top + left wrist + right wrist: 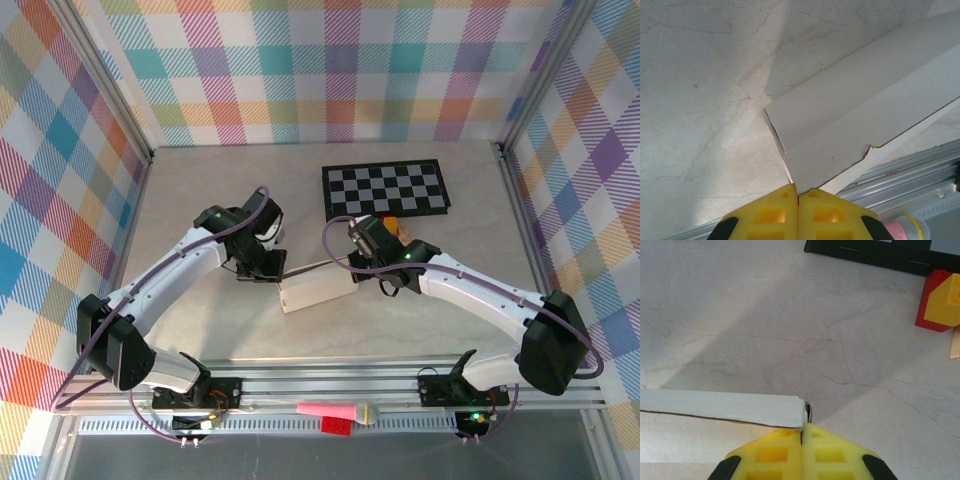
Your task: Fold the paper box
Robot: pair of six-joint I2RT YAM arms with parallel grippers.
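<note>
Centre of bench [200, 210], slightly toward its near edge: paper box [318, 292] lies long axis left-right, between both arms. Left jaws fully closed, pinching its left-end corner; right jaws closed likewise on the right-end edge. Neither arm nearer.

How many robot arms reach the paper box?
2. The left arm is at the left end of the paper box; the right arm is at its right end.

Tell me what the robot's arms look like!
Both the left arm and right arm are smooth white tubes with chunky black joints and a purple cable looping along. The left pincer and right pincer have yellow tips with square holes.
</note>
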